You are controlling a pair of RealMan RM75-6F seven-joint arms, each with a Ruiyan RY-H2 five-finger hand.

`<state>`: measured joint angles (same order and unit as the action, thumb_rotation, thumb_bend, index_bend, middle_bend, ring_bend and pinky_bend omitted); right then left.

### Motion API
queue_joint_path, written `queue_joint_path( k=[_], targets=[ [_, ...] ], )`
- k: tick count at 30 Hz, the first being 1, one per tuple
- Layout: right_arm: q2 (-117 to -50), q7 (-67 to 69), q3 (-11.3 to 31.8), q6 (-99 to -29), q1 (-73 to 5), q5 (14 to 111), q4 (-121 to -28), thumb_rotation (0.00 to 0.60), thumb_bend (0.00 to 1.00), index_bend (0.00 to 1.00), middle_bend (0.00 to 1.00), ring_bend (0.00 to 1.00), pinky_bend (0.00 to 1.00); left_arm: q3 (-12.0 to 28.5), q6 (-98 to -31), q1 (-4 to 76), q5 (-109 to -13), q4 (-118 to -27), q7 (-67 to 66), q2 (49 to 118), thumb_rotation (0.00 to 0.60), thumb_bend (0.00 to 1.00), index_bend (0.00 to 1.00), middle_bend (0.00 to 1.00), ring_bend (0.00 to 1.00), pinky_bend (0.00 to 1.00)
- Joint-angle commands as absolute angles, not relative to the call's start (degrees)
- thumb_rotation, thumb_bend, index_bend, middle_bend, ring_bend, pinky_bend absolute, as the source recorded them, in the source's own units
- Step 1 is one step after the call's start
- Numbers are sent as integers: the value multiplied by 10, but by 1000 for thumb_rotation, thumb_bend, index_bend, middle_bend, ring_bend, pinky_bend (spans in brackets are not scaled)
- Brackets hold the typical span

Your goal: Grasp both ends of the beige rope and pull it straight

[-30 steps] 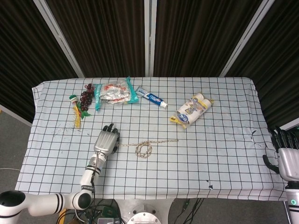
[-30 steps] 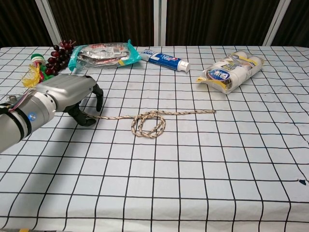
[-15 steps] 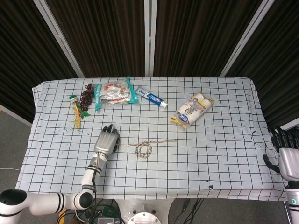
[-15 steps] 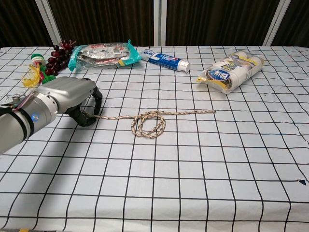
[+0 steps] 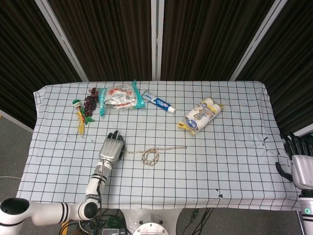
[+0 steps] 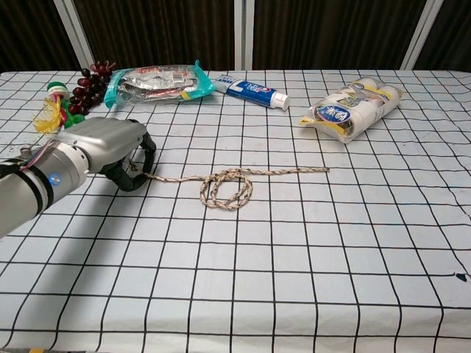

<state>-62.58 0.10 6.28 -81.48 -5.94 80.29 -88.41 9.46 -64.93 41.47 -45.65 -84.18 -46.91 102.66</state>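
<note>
While the beige braided rope (image 6: pixel 228 184) lies near the middle of the white black-gridded tabletop (image 6: pixel 309 257), coiled in a loose loop at its centre with one straight tail running right and the other running left, its left tip now sits under the curled dark fingers (image 6: pixel 136 173) of the silver left hand (image 6: pixel 110 151). A second ago those fingers stood apart above the rope's tip; half a second ago they had curled down, and now they appear closed around it, the tip lifted slightly off the cloth in the chest view. I judge the left end gripped, though the pinch itself is hidden. The right hand (image 5: pixel 299 164) waits at the lower right edge of the head view, off the tabletop, fingers up and apart, holding nothing, unmoved across the frames. The rope's right end is therefore not yet taken, so pulling cannot begin. Further back, at the upper left, lie dark grapes (image 6: pixel 87 87), a teal-edged snack packet (image 6: pixel 156 81) and a toothpaste tube (image 6: pixel 254 92); a yellow-wrapped cup pack (image 6: pixel 352 109) sits upper right.
</note>
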Motion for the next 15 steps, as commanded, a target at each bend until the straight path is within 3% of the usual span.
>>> queue_joint_path(
  k=[1, 15],
  targets=[
    [-626, 1, 63, -815, -59, 803, -885, 600, 278, 0, 0, 0, 0, 94, -651, 414, -457, -842, -468, 1027, 600, 410, 560, 276, 78, 168],
    [-626, -21, 54, -814, -71, 837, -900, 600, 283, 0, 0, 0, 0, 88, -672, 405, -487, -856, -443, 1019, 600, 420, 600, 295, 78, 168]
  ],
)
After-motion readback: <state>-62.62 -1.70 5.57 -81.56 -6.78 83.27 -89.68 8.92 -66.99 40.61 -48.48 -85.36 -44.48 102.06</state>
